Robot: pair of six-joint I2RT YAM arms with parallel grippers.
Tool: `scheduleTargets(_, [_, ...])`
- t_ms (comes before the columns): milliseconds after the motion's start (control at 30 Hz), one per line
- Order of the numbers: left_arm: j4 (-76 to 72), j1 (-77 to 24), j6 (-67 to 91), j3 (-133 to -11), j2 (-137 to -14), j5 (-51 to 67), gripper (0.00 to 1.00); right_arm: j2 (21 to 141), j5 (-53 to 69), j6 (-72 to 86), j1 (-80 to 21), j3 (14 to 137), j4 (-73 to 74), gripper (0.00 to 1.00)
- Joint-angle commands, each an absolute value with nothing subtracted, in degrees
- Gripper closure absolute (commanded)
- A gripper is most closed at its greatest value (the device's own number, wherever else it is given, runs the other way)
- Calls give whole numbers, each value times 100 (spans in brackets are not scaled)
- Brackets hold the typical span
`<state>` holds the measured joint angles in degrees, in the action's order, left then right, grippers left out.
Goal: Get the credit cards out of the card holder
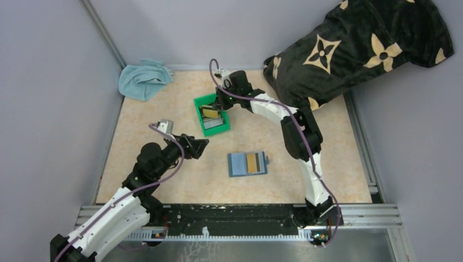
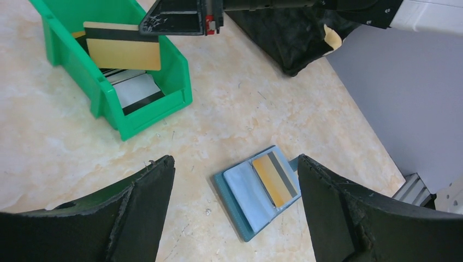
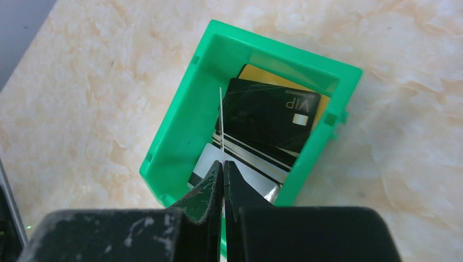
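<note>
The teal-blue card holder (image 1: 247, 163) lies open on the table and shows in the left wrist view (image 2: 256, 199) too. A tan/gold card (image 1: 251, 161) (image 2: 274, 179) sits in its right slot. My right gripper (image 1: 218, 106) (image 3: 223, 162) is shut on a tan card with a dark stripe (image 2: 123, 46). It holds that card on edge (image 3: 221, 123) over the green bin (image 1: 197, 102) (image 3: 180, 103). A black VIP card (image 3: 270, 117) and a silver-grey card (image 3: 207, 164) lie in the bin. My left gripper (image 1: 199, 147) (image 2: 235, 161) is open and empty, above the table left of the card holder.
A light blue cloth (image 1: 143, 78) lies at the back left corner. A black bag with tan flower marks (image 1: 360, 43) fills the back right. Grey walls close in the tabletop on the left, back and right.
</note>
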<state>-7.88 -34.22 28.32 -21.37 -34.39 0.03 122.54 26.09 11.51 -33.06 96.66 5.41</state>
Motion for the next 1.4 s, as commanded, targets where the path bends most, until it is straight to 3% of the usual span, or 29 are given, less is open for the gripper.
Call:
scheduleTargets(0, [-526, -3375, 2722, -2086, -3252, -178, 12, 12671, 2381, 693, -3472, 10514, 1204, 100])
scheduleTargets(567, [-135, -3359, 2751, -2073, -3018, -295, 12, 13476, 1925, 505, -3480, 11716, 1581, 100])
scheduleTargets(633, [-168, -3357, 2760, -2058, -3059, -261, 12, 13449, 1617, 560, -3484, 11699, 1499, 74])
scheduleTargets(700, [-190, -3360, 2761, -2079, -3118, -226, 12, 13291, 1362, 604, -3480, 11499, 1237, 56])
scheduleTargets(800, [-231, -3357, 2758, -2078, -3184, -179, 12, 12777, 1167, 574, -3480, 10913, 671, 44])
scheduleTargets(900, [-297, -3349, 2766, -2037, -3237, -134, 12, 12384, 1127, 483, -3502, 10546, 351, 43])
scheduleTargets(1033, [-409, -3351, 2787, -1992, -3315, -93, 11, 11938, 1035, 279, -3616, 10190, 231, 47])
scheduleTargets(1133, [-502, -3349, 2822, -1942, -3338, -64, 11, 11570, 899, 235, -3729, 9784, 108, 62])
scheduleTargets(1300, [-714, -3342, 2777, -1860, -3440, 73, 11, 10386, 703, 715, -3746, 8103, -948, 99])
scheduleTargets(1367, [-932, -3344, 2682, -1821, -3610, 251, 14, 9636, 512, 884, -3744, 7249, -1488, 100])
